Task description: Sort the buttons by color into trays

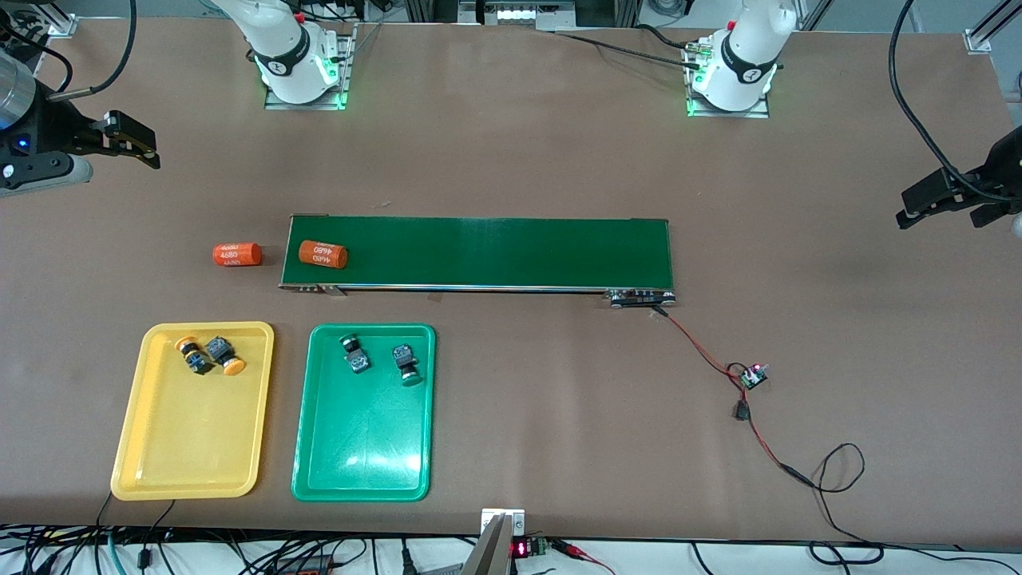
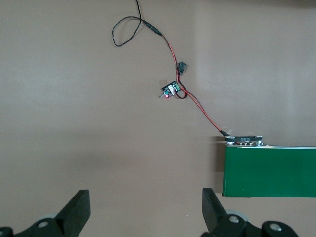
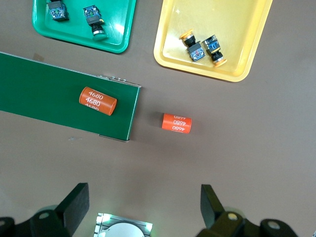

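Two yellow-orange buttons (image 1: 192,354) (image 1: 223,355) lie side by side in the yellow tray (image 1: 192,431), at the tray's end toward the conveyor. Two green buttons (image 1: 353,354) (image 1: 406,363) lie apart in the green tray (image 1: 363,439) beside it. The right wrist view shows both trays: yellow (image 3: 247,29) with its buttons (image 3: 193,45) (image 3: 215,49), green (image 3: 118,29) with its buttons (image 3: 58,11) (image 3: 95,22). My right gripper (image 1: 144,148) (image 3: 143,195) hangs open and empty over bare table at the right arm's end. My left gripper (image 1: 906,209) (image 2: 145,200) hangs open and empty at the left arm's end. Both arms wait.
A long dark-green conveyor belt (image 1: 479,251) (image 2: 269,170) crosses the middle of the table. One orange printed cylinder (image 1: 322,254) (image 3: 98,100) lies on its end toward the right arm, another (image 1: 237,254) (image 3: 177,122) on the table beside it. A red-black wire with a small circuit board (image 1: 752,375) (image 2: 171,91) trails from the belt's other end.
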